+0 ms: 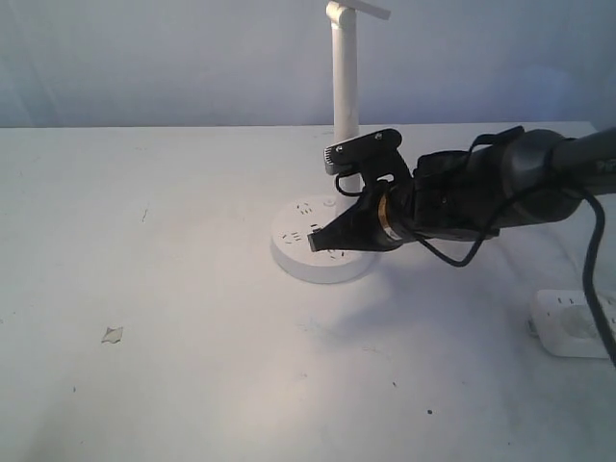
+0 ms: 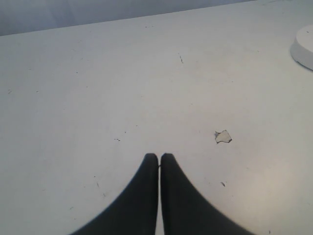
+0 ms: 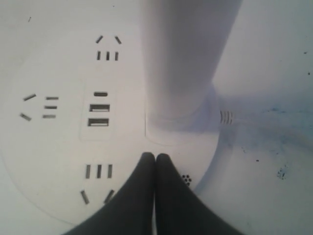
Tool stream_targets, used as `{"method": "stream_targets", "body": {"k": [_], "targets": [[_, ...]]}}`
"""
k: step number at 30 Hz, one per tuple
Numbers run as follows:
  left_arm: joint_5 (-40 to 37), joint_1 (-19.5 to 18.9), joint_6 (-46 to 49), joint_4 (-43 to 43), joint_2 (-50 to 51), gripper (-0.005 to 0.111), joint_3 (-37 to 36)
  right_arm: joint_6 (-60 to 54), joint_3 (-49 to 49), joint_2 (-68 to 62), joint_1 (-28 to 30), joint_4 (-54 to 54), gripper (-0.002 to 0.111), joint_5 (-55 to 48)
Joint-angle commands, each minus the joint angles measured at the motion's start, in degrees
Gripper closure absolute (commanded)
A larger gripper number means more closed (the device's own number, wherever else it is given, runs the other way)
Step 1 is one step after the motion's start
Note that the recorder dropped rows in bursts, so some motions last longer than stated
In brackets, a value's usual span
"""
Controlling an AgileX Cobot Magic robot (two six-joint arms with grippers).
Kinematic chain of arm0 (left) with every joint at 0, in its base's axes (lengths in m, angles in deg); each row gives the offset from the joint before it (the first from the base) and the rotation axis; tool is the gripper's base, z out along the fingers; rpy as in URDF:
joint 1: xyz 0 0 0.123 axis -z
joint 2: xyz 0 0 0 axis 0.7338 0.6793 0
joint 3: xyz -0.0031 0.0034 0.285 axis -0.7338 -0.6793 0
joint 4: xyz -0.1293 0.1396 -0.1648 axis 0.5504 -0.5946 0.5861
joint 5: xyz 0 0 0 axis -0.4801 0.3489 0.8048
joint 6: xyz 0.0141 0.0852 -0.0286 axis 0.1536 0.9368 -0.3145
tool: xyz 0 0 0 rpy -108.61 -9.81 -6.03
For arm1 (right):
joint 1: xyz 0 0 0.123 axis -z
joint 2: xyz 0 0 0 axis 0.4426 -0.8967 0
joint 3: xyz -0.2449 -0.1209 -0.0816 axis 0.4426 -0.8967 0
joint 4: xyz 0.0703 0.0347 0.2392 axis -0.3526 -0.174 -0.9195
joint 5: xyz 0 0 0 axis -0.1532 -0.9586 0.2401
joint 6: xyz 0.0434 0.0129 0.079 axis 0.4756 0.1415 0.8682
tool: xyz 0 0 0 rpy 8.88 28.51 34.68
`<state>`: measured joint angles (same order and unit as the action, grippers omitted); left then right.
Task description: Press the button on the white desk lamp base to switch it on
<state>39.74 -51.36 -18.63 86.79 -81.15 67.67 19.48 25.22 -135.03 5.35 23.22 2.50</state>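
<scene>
The white desk lamp base [image 1: 298, 262] is a round disc with socket holes, and its thin white pole [image 1: 345, 72] rises behind it. My right gripper [image 1: 316, 243] hovers low over the disc with its black fingers pressed together, empty. In the right wrist view the shut tips [image 3: 155, 156] sit over the lamp base [image 3: 58, 147], close to the foot of the pole [image 3: 186, 58] and beside the dark USB slots [image 3: 99, 115]. No button can be made out. My left gripper [image 2: 159, 156] is shut and empty over bare table, out of the exterior view.
A white squarish power strip [image 1: 573, 323] lies at the table's right edge, under my right arm's cable. A small paper scrap [image 1: 113, 334] lies front left, also in the left wrist view as a scrap [image 2: 223, 136]. The disc's edge [image 2: 304, 48] shows there.
</scene>
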Motion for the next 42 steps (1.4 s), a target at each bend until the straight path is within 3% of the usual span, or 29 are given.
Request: {"method": "stream_targets", "body": {"k": [1, 22, 33, 42], "targets": [[0.23, 0.34, -0.12, 0.43, -0.14, 0.106, 0.16, 0.04, -1.61, 2.56, 0.46, 0.64, 0.108, 0.62], [0.23, 0.34, -0.12, 0.43, -0.14, 0.106, 0.16, 0.57, -32.29, 51.31, 0.36, 2.51, 0.108, -3.81], [0.23, 0.34, -0.12, 0.43, -0.14, 0.106, 0.16, 11.14, -47.01, 86.37, 0.36, 3.18, 0.108, -5.33], [0.23, 0.34, -0.12, 0.43, -0.14, 0.106, 0.16, 19.36, -52.90, 98.47, 0.36, 2.92, 0.108, -2.67]]}}
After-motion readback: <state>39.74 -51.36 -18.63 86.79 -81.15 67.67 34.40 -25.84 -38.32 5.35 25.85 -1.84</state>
